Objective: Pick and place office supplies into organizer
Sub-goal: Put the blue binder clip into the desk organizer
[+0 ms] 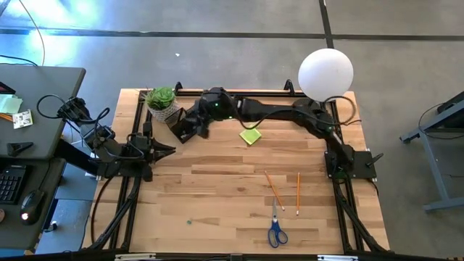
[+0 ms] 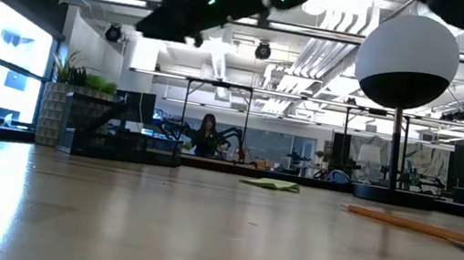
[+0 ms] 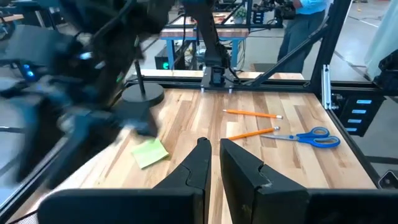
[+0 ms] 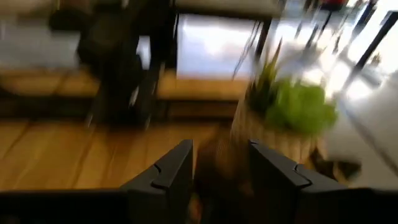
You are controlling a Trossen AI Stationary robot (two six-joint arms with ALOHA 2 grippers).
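Nearest the front edge of the wooden surface [image 1: 217,196] lie the blue-handled scissors [image 1: 276,232], handles toward the front. Just behind them two orange pencils [image 1: 274,188] rest side by side, slightly apart, one slanted and one nearly straight. A tiny blue piece [image 1: 190,222] sits alone toward the front left, well apart from the rest.

At the left edge, the left tool [image 3: 214,146] waits high over the surface beside its mount, its two dark fingers drawn narrow with only a slim gap and nothing between them.

Farther back, near the middle, the yellow-green sticky-note pad [image 1: 251,135] lies flat on the wood.

Beyond it, the right arm reaches across from the right side to the back left corner. The right tool [image 4: 217,168] hangs above the dark organizer [image 1: 185,125], its fingers partly open and holding nothing. The wrist picture is blurred, so what lies inside the organizer cannot be told.

Just beside the organizer stands a small green potted plant [image 1: 162,100]. At the back right corner stands the white globe lamp [image 1: 325,72].
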